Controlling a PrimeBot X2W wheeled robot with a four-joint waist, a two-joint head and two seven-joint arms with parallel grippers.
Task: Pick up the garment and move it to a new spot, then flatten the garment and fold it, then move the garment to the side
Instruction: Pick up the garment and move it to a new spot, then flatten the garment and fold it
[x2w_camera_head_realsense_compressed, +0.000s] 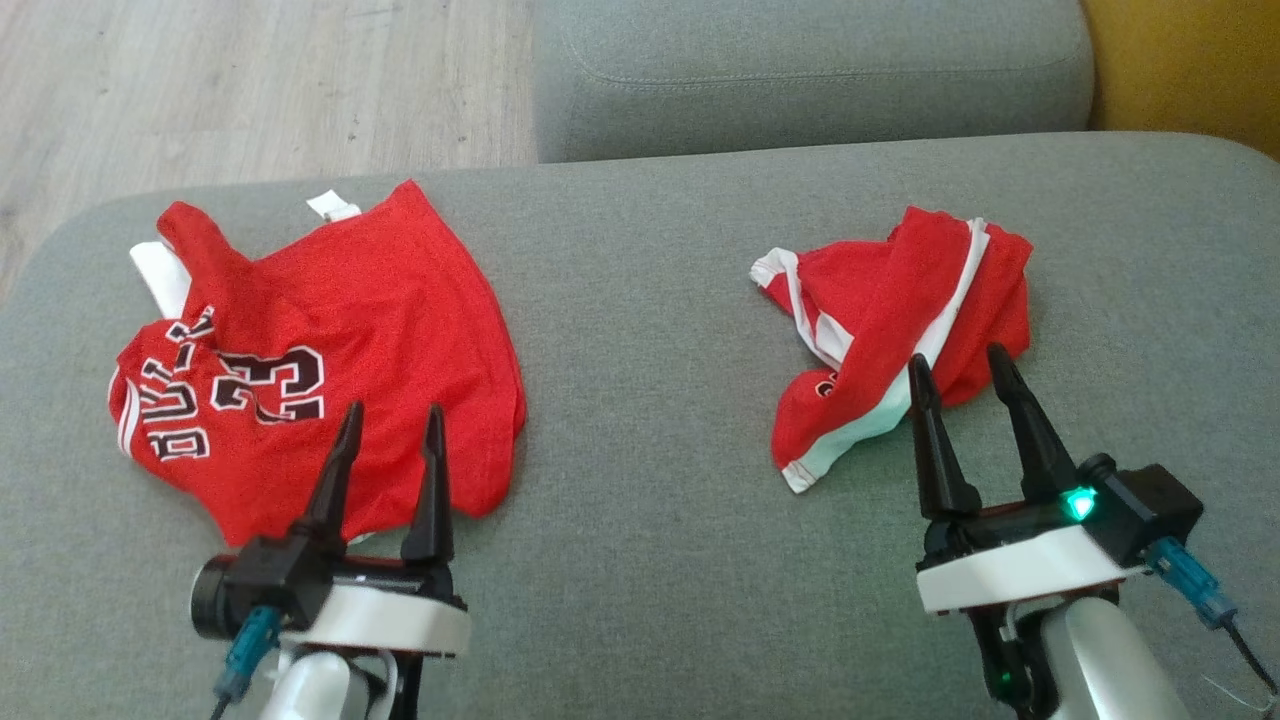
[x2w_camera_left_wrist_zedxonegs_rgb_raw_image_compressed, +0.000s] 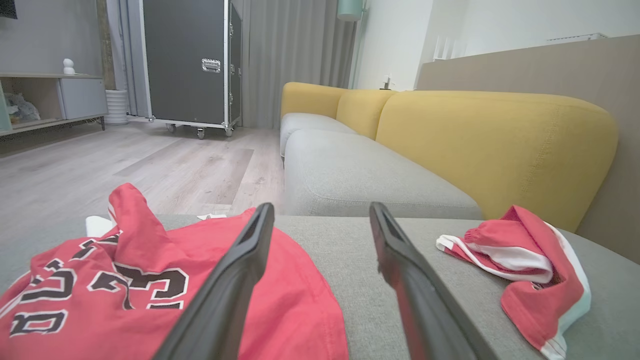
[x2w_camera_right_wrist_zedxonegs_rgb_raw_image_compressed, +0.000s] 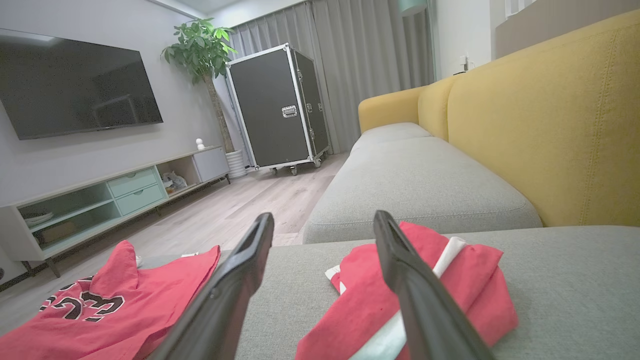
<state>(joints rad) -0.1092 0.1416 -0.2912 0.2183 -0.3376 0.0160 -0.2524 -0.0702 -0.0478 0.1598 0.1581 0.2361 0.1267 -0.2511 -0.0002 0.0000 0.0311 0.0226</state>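
Note:
A crumpled red jersey (x2w_camera_head_realsense_compressed: 380, 300) with black and white lettering lies on the left of the grey sofa cushion (x2w_camera_head_realsense_compressed: 650, 350). My left gripper (x2w_camera_head_realsense_compressed: 393, 410) hovers open over its near edge, nothing between the fingers. A bunched pair of red shorts (x2w_camera_head_realsense_compressed: 900, 300) with white trim lies on the right. Over its near edge my right gripper (x2w_camera_head_realsense_compressed: 956, 356) stands open and empty. The left wrist view has the left gripper (x2w_camera_left_wrist_zedxonegs_rgb_raw_image_compressed: 321, 207) above the jersey (x2w_camera_left_wrist_zedxonegs_rgb_raw_image_compressed: 125, 295), shorts (x2w_camera_left_wrist_zedxonegs_rgb_raw_image_compressed: 530, 260) at right. Along the right gripper (x2w_camera_right_wrist_zedxonegs_rgb_raw_image_compressed: 324, 215) I see the shorts (x2w_camera_right_wrist_zedxonegs_rgb_raw_image_compressed: 480, 290) and the jersey (x2w_camera_right_wrist_zedxonegs_rgb_raw_image_compressed: 125, 305).
A second grey seat cushion (x2w_camera_head_realsense_compressed: 800, 70) lies beyond this one, with the yellow backrest (x2w_camera_head_realsense_compressed: 1190, 60) to the right. Wooden floor (x2w_camera_head_realsense_compressed: 250, 90) lies past the cushion's far left edge. Across the room stand a black wheeled case (x2w_camera_left_wrist_zedxonegs_rgb_raw_image_compressed: 190, 60) and a TV cabinet (x2w_camera_right_wrist_zedxonegs_rgb_raw_image_compressed: 100, 200).

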